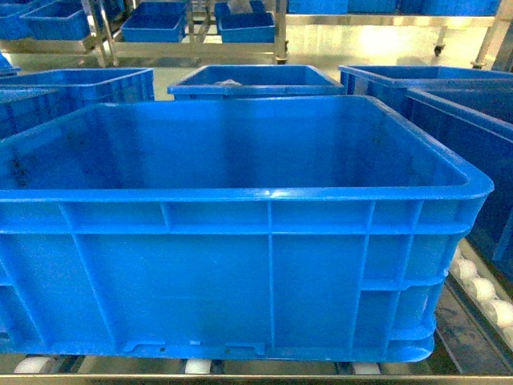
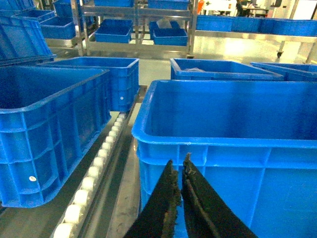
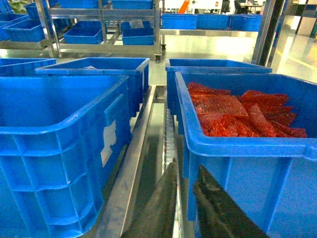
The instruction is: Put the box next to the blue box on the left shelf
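The box (image 1: 240,265), a large empty bright-blue crate with ribbed walls, fills the head view and rests on the white rollers of the left shelf (image 1: 196,366). Neither gripper shows in the head view. In the left wrist view my left gripper (image 2: 178,161) is shut on nothing, its tips just before the near wall of the box (image 2: 233,148) by its left corner. Another blue box (image 2: 44,134) stands to its left across a roller lane (image 2: 94,173). My right gripper (image 3: 185,168) is slightly open and empty, low in the gap to the right of the box (image 3: 54,139).
A blue crate of red bags (image 3: 237,114) stands close on the right. More blue crates (image 1: 256,80) sit behind the box. Metal racks with blue bins (image 1: 156,24) line the far side of the aisle. A metal rail (image 3: 133,168) runs between the crates.
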{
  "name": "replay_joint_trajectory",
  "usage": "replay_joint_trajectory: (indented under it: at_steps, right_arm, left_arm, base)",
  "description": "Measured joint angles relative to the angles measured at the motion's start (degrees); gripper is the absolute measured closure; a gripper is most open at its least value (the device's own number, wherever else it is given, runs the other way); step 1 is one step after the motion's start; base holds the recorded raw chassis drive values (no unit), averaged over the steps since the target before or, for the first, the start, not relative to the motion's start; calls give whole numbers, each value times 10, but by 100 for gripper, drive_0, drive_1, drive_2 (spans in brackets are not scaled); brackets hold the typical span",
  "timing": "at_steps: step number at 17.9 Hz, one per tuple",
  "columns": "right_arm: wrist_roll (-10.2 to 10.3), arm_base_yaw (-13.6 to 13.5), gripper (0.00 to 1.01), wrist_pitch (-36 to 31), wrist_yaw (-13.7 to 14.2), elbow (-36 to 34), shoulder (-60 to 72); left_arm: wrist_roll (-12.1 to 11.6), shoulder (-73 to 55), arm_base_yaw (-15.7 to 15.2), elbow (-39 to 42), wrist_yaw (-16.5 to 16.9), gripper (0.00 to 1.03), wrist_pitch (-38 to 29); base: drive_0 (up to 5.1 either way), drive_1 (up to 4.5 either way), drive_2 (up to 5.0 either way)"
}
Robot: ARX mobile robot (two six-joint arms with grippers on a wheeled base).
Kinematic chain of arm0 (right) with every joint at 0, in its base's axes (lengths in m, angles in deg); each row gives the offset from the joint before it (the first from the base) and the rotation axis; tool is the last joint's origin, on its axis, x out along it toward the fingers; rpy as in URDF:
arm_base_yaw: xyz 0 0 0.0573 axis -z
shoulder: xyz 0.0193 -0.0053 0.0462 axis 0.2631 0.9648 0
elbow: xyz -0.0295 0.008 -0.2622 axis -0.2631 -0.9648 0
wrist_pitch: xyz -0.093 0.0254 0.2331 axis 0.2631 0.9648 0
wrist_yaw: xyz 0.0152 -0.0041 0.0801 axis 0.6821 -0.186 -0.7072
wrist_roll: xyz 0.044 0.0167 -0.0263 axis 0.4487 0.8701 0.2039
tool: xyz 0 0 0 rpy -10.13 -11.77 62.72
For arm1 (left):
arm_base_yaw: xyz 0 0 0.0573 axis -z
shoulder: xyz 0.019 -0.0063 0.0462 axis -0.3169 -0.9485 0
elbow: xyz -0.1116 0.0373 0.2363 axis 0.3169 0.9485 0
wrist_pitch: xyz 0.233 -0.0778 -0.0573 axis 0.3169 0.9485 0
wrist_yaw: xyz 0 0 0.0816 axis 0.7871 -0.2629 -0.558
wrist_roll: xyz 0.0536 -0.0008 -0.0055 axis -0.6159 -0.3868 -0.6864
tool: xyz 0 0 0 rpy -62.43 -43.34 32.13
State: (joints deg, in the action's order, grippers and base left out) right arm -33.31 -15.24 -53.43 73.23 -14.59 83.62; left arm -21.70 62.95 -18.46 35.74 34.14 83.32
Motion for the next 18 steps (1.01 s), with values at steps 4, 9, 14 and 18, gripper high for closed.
replay_joint_trajectory:
  at_steps: [4, 9, 14, 18]
  right_arm:
    - [0, 0, 73, 0, 0, 0, 0]
    - [0, 0, 54, 0, 0, 0, 0]
    - [0, 0, 36, 0, 0, 0, 0]
    - [0, 0, 4, 0, 0, 0, 0]
  left_arm:
    - [0, 0, 0, 0, 0, 76, 0]
    - [0, 0, 0, 0, 0, 60, 0]
    - [0, 0, 0, 0, 0, 42, 0]
    - [-1, 0, 0, 0, 0, 5, 0]
  base:
    - [0, 0, 0]
    - [0, 0, 0]
    - [0, 0, 0]
    - [0, 0, 0]
